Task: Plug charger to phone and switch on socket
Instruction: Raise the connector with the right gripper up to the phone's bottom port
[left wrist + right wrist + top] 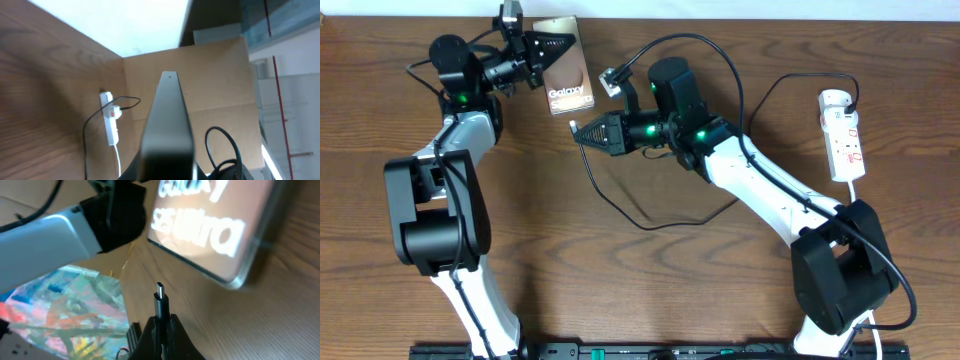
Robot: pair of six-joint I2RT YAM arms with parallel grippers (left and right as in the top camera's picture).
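Two tools: both are closed down narrow, and each has something clamped between its fingers.
Charger [159, 297]: the small black connector is pinched in the right tool [580, 131]; its metal tip sticks out just past the fingertips.
Tip direction: it points crosswise to the right tool, at the near end of the phone, close to it but with a gap between them.
Cable [645, 227]: it trails back from the right tool and lies in a loose loop on the surface [650, 300], running under the right arm.
Phone [568, 68]: a bronze slab with white "Galaxy" lettering facing up, close to the right tool and held by the left tool [552, 47] at its far left side.
Phone contact: it is lifted off the surface.
Left wrist view: the phone shows edge-on, running straight out from between that tool's fingers.
Socket [843, 135]: a white strip lying flat, well apart behind the right tool and beyond that arm's forearm, with a black plug in its far end.
Socket lead: a thin dark wire arcs from that plug toward the right arm.
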